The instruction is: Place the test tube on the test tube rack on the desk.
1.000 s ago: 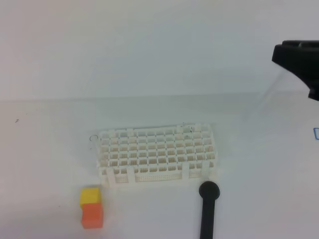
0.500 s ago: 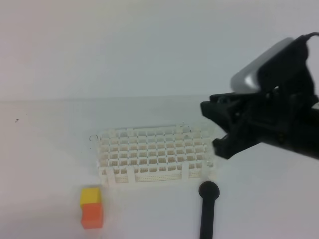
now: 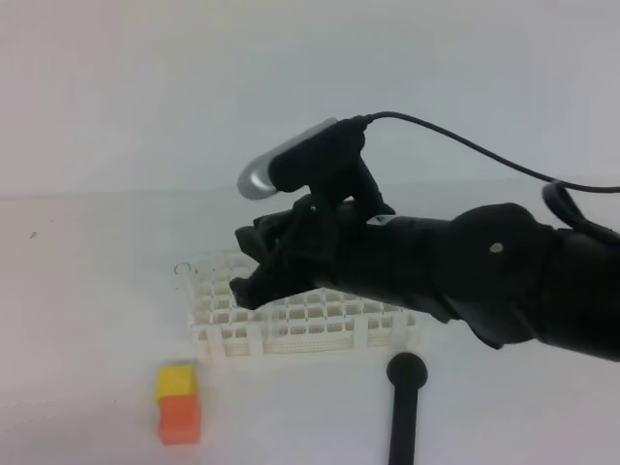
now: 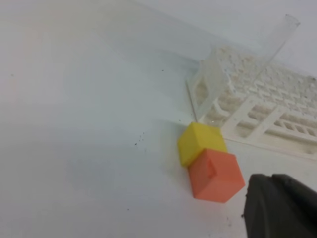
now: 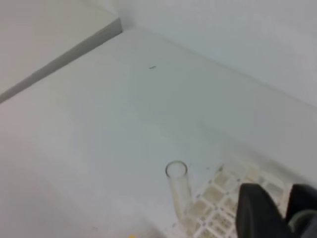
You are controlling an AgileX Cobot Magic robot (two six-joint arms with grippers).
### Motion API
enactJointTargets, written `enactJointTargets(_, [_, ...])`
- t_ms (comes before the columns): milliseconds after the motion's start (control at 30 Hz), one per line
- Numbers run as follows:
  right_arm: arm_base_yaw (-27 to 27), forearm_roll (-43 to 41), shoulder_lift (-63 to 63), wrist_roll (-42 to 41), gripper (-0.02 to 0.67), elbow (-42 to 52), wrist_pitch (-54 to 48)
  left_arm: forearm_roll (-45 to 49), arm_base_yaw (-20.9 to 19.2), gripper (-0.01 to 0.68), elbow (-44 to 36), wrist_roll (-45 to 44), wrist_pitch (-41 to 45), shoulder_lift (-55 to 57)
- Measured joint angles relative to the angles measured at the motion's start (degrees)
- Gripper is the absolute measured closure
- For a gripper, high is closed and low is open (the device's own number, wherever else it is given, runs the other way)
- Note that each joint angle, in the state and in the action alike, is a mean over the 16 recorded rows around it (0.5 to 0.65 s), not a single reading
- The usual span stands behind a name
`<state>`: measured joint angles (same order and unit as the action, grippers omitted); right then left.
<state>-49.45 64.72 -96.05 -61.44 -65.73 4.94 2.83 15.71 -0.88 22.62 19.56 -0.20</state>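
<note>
**Q:** Item one, your right pincer?

**A:** My right pincer (image 3: 242,263), black, reaches across from the right and hangs over the left half of the rack. Its jaws are closed on a clear test tube. A silver-and-black camera housing (image 3: 295,165) sits on top of my wrist, and a thin black cable (image 3: 465,145) runs off it to the right.

**Q:** Item two, the left one?

**A:** My left pincer (image 4: 267,198) is pressed together and empty. It shows only at the low right corner of its own wrist view, just beside the block.

**Q:** Item three, the task's thing?

**A:** The long, thin, clear test tube (image 5: 178,188) is in my right pincer; another is at the left end of the white plastic lattice test tube rack (image 3: 329,315). It is tilted, with its open mouth up. I cannot tell whether its foot sits in a corner hole or leans against the frame. Neither pincer touches it.

**Q:** And the rack?

**A:** It stands flat on short legs on the plain white tabletop (image 3: 87,320), and my right arm hides part of it.

**Q:** Other stock?

**A:** A small yellow-and-orange block (image 3: 178,402) lies in front of the rack's left corner. A black rod with a round knob (image 3: 406,373) lies in front of the right corner, close to the rack.
</note>
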Motion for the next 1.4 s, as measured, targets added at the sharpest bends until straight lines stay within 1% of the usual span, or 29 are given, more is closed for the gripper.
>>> enactJointTargets(300, [-1.9, -10.4, -5.4, 14.9, 0.533, -5.3, 5.3, 0.1, 0.0, 0.674, -0.6, 0.0, 0.0, 0.0])
enactJointTargets(467, [-2.7, -14.9, -7.2, 19.0, 0.533, -6.8, 7.3, 0.1, 0.0, 0.674, -0.5, 0.0, 0.0, 0.1])
enactJointTargets(600, [-3.1, -16.1, -8.9, 18.9, 0.533, -8.2, 7.2, 0.1, 0.0, 0.674, -0.5, 0.0, 0.0, 0.1])
enactJointTargets(900, [-3.6, -16.2, -11.7, 15.8, 0.533, -11.0, 5.4, 0.1, 0.0, 0.674, -0.8, 0.0, -0.1, 0.1])
enactJointTargets(1400, [-3.8, -16.2, -14.6, 13.7, 0.533, -13.3, 5.8, 0.1, 0.0, 0.674, -1.0, 0.0, 0.0, 0.1])
